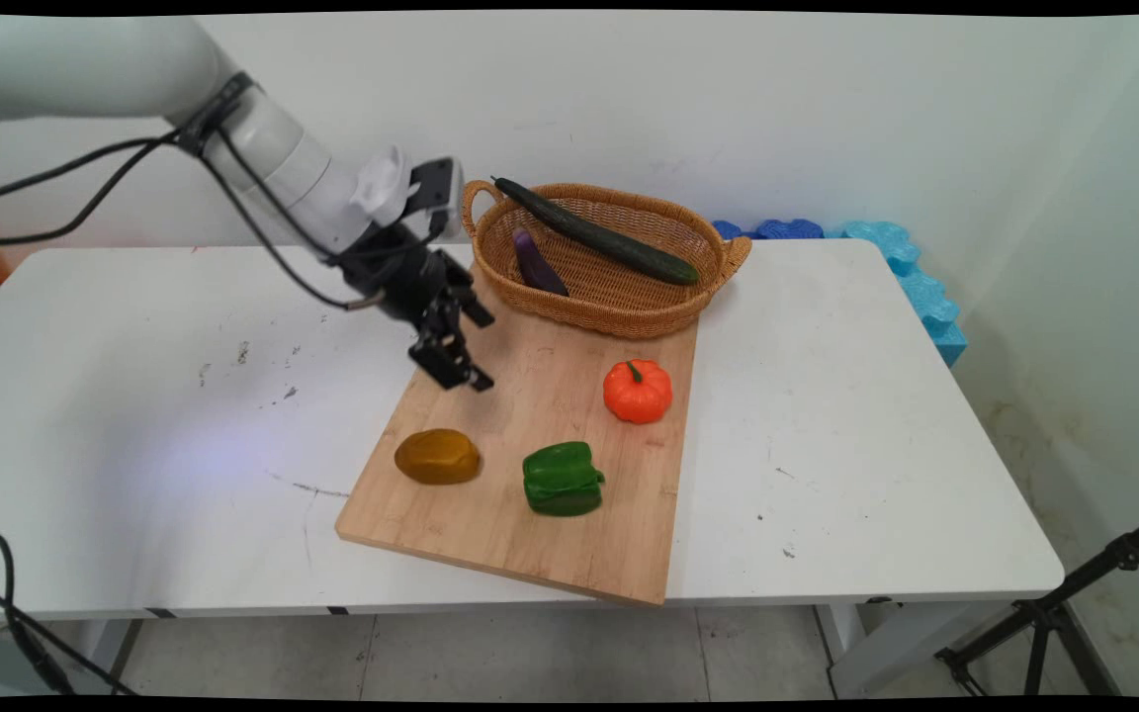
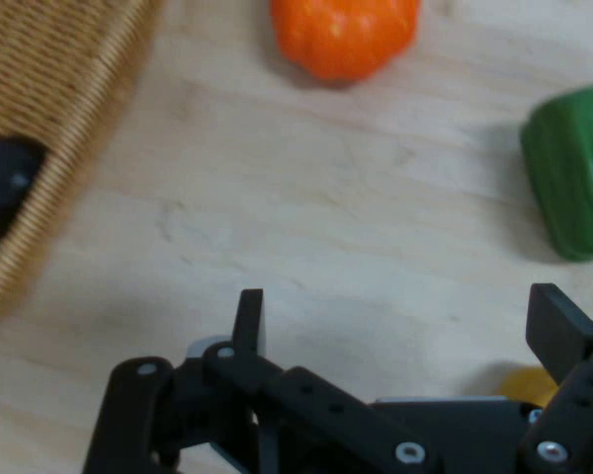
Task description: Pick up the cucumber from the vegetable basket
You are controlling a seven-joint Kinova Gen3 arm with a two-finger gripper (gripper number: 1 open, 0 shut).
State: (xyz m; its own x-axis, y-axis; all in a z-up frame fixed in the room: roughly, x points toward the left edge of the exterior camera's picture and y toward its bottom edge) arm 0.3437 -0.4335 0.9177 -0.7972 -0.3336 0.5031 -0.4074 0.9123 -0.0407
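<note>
Right now the hand point(image 1: 451, 358) hangs spread and empty over the cutting board's point(image 1: 550, 475) far left part, above the potato point(image 1: 437, 456); pepper point(image 1: 563, 479) and pumpkin point(image 1: 638, 391) sit rightward, apart.

Cucumber point(image 1: 597, 235) and eggplant point(image 1: 537, 262) in basket point(image 1: 619, 307) at cutting board's point(image 1: 530, 396) far end.

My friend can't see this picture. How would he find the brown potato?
Find the wooden board on the white table. The potato lies at its near left corner, beside a green pepper. It is the only brown, smooth lump.
</note>
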